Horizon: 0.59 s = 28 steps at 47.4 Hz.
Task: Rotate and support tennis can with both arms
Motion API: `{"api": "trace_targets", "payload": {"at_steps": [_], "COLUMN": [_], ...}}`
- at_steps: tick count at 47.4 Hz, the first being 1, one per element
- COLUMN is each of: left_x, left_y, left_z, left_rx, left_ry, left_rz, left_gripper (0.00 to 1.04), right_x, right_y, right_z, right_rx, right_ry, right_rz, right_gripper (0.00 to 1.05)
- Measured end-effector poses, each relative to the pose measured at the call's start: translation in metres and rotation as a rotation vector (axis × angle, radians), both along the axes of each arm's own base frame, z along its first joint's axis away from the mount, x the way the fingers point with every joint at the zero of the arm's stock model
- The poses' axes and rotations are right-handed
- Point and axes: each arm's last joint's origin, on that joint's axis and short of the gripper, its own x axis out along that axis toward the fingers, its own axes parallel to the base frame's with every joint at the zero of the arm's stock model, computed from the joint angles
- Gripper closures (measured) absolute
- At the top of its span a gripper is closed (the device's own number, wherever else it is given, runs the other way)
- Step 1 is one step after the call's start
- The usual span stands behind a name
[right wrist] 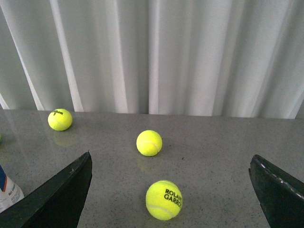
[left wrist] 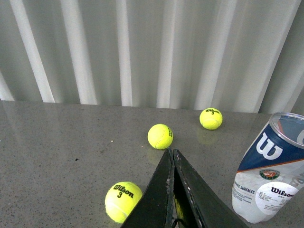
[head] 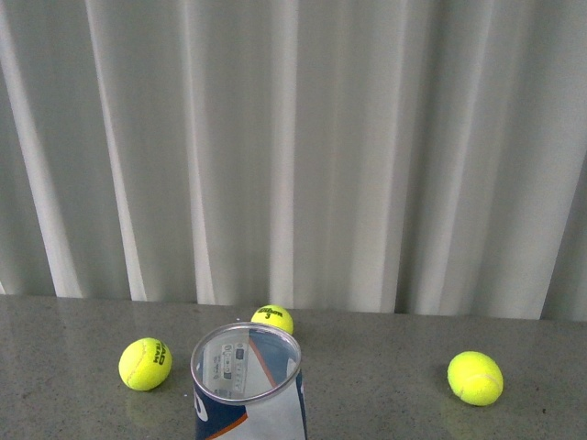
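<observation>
The tennis can (head: 249, 403) is a clear tube with a white-and-blue Wilson label. It stands on the grey table at the bottom centre of the front view, open mouth up. Neither arm shows in that view. In the left wrist view the can (left wrist: 270, 176) is off to one side of my left gripper (left wrist: 172, 152), whose fingers are shut together on nothing and clear of it. My right gripper (right wrist: 170, 160) is wide open above the table, and only a sliver of the can (right wrist: 7, 192) shows past one finger (right wrist: 61, 194).
In the front view, three yellow-green tennis balls lie loose on the table (head: 385, 339): one left of the can (head: 145, 364), one behind it (head: 272, 319), one to the right (head: 475, 378). A ball (right wrist: 164, 199) lies between the right fingers. White curtain behind the table's far edge.
</observation>
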Motion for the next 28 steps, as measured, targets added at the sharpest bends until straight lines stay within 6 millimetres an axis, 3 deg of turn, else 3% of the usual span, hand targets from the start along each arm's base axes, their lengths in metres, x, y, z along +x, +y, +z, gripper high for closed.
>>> {"api": "trace_targets", "payload": {"at_steps": [2, 8, 28], "left_x": [0.0, 0.0, 0.0], "left_y": [0.0, 0.0, 0.0], "left_z": [0.0, 0.0, 0.0], "left_rx": [0.0, 0.0, 0.0], "left_ry": [0.0, 0.0, 0.0], "left_rz": [0.0, 0.0, 0.0], "left_gripper": [0.98, 0.7, 0.06], "right_x": [0.0, 0.0, 0.0], "right_y": [0.0, 0.0, 0.0], "right_z": [0.0, 0.0, 0.0], "right_rx": [0.0, 0.0, 0.0], "right_ry": [0.0, 0.0, 0.0], "right_rz": [0.001, 0.001, 0.001], "right_gripper": [0.07, 0.07, 0.07]}}
